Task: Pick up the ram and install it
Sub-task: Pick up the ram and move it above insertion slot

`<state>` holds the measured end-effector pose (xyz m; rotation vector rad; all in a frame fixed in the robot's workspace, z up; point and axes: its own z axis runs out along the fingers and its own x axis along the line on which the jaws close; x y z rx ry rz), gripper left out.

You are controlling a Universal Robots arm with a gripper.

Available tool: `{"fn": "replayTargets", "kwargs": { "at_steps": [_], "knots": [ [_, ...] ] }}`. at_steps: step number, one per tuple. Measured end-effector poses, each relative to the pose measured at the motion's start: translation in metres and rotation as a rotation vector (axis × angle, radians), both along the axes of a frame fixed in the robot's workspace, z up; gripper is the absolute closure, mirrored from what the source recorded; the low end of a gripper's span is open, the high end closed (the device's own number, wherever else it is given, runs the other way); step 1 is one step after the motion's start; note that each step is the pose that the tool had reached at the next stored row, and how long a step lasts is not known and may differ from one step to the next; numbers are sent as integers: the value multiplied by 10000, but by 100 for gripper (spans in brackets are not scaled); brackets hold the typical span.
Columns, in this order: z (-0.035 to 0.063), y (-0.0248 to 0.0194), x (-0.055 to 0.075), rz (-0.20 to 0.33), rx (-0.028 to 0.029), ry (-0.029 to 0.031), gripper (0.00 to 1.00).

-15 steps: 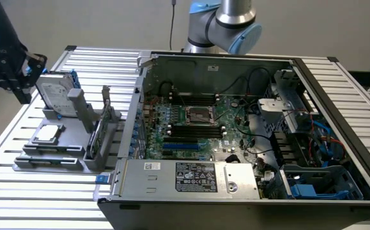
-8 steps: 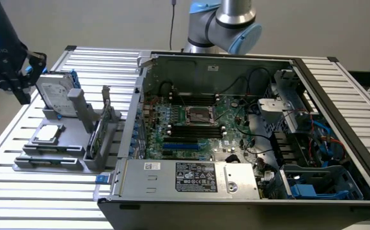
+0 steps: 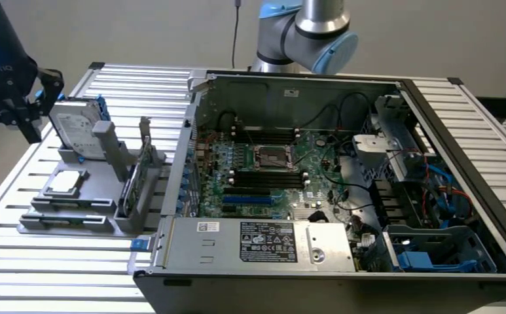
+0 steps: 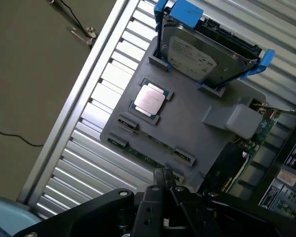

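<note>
- A robotics lab or test workshop.
- A grey-and-blue robot arm (image 3: 309,33) stands behind a slatted aluminium surface (image 3: 25,261).
- An open computer case (image 3: 270,98) exposes its motherboard (image 3: 266,163).
- A grey fixture (image 3: 69,219) presents loose parts, a hard drive (image 3: 74,124) among them.

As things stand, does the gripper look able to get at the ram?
Probably yes: the gripper, shut for now, hangs over the ram, which sits in the edge slot of the grey holder with nothing covering it.
</note>
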<state>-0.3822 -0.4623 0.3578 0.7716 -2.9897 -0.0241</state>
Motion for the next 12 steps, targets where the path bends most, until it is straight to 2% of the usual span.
{"fn": "replayTargets", "kwargs": {
  "at_steps": [12],
  "knots": [
    [-4,0,0,2180,-1,1,89]
  ]
}}
